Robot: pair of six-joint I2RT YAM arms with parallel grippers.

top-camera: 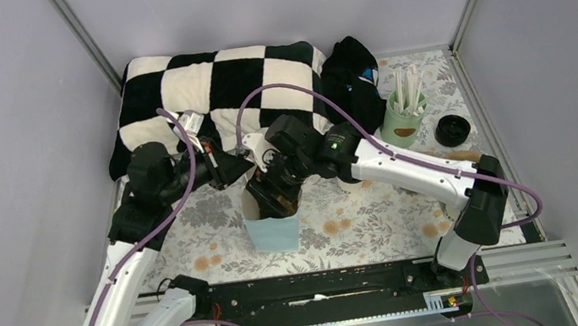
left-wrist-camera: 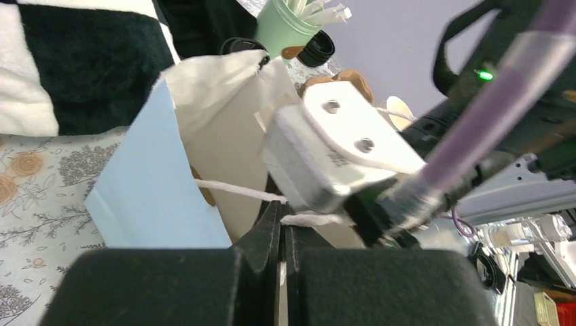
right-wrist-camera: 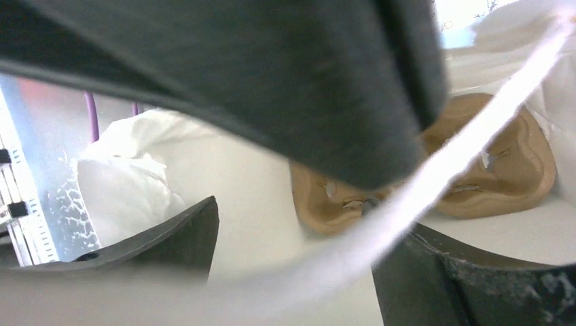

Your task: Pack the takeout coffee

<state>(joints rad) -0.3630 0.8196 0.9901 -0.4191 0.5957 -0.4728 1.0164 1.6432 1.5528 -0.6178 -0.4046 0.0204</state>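
Centre table: my right gripper (top-camera: pixel 278 199) hangs in the mouth of the pale-blue paper bag (top-camera: pixel 274 235). Its jaws are spread wide and grip nothing, with a white cord crossing in front of them. The left gripper (left-wrist-camera: pixel 282 224), just left of the bag, is pinched tight on the cord handle (left-wrist-camera: pixel 238 191). A brown pulp carrier (right-wrist-camera: pixel 506 159) lies inside the bag. I cannot pick out the takeout coffee; a dark blur fills the top of the right wrist view. Far right stand a mint-green cup (top-camera: pixel 402 126) of white sticks and, beside it, a round black piece (top-camera: pixel 452 130).
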